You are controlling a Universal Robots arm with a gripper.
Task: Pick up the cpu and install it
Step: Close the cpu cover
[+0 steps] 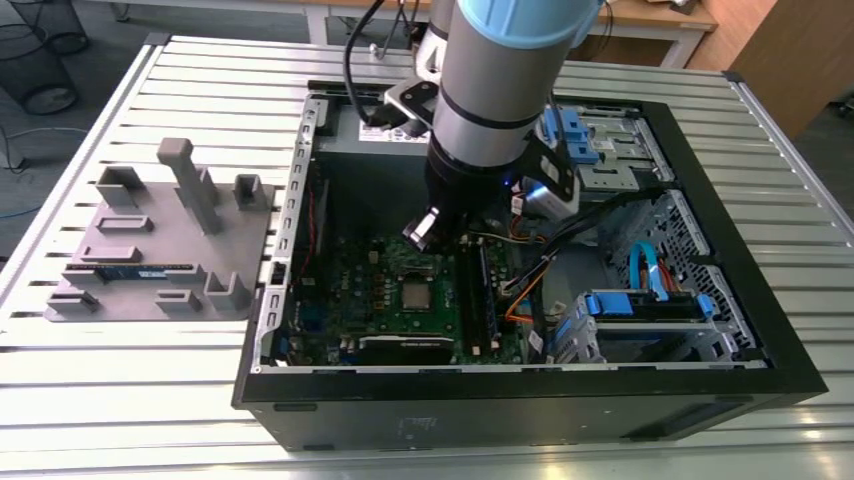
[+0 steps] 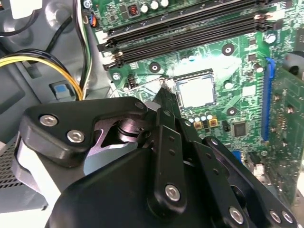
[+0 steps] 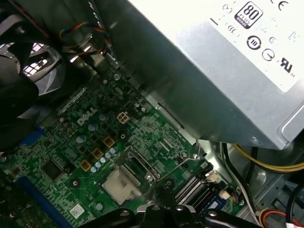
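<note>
The cpu (image 1: 418, 293) lies flat in its socket on the green motherboard (image 1: 347, 290) inside the open computer case; its silvery top also shows in both wrist views (image 2: 196, 91) (image 3: 122, 183). My gripper (image 1: 424, 235) hangs over the board just behind the socket. In the second wrist view its black fingers taper together to a tip (image 2: 166, 90) at the socket's corner, beside the cpu, and I see nothing between them. The silver socket frame (image 3: 138, 160) stands lifted off the cpu, and its thin wire lever (image 3: 184, 162) runs toward the gripper (image 3: 164, 202).
A power supply box (image 3: 213, 71) sits close behind the socket. Memory slots (image 2: 190, 28), yellow cables (image 2: 57, 64) and a fan (image 3: 28, 71) crowd the board. Blue drive bays (image 1: 641, 300) fill the case's right. A grey fixture plate (image 1: 160, 240) with a memory stick (image 1: 130, 270) stands left of the case.
</note>
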